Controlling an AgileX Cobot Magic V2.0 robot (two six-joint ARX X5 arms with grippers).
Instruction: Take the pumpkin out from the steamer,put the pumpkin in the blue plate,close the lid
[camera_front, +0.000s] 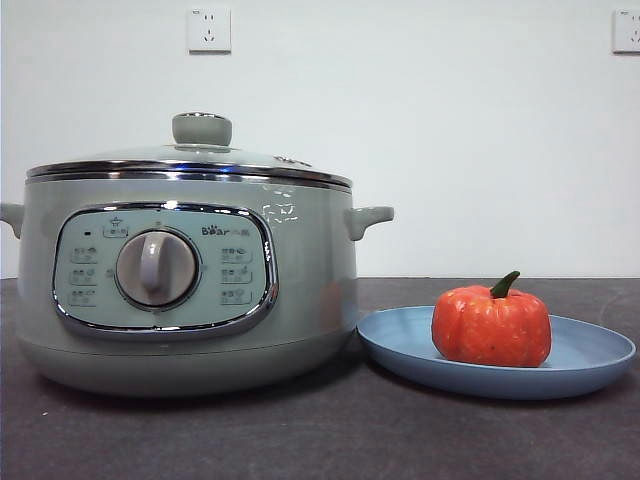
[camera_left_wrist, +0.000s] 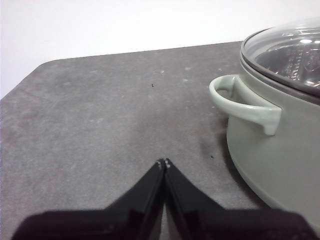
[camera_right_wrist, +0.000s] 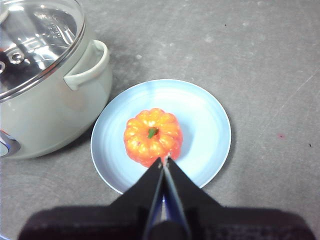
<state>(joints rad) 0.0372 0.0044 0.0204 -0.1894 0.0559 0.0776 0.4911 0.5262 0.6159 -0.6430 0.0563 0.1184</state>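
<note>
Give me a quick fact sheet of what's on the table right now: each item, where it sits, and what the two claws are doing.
pumpkin: upright on the blue plate, stem up
blue plate: on the table beside the steamer
steamer: on the dark table, dial facing the front camera
lid: closed on the steamer
left gripper: jaws shut, empty, over bare table near the steamer's side handle
right gripper: jaws shut, empty, above the plate by the pumpkin
task state: all three steps look done
</note>
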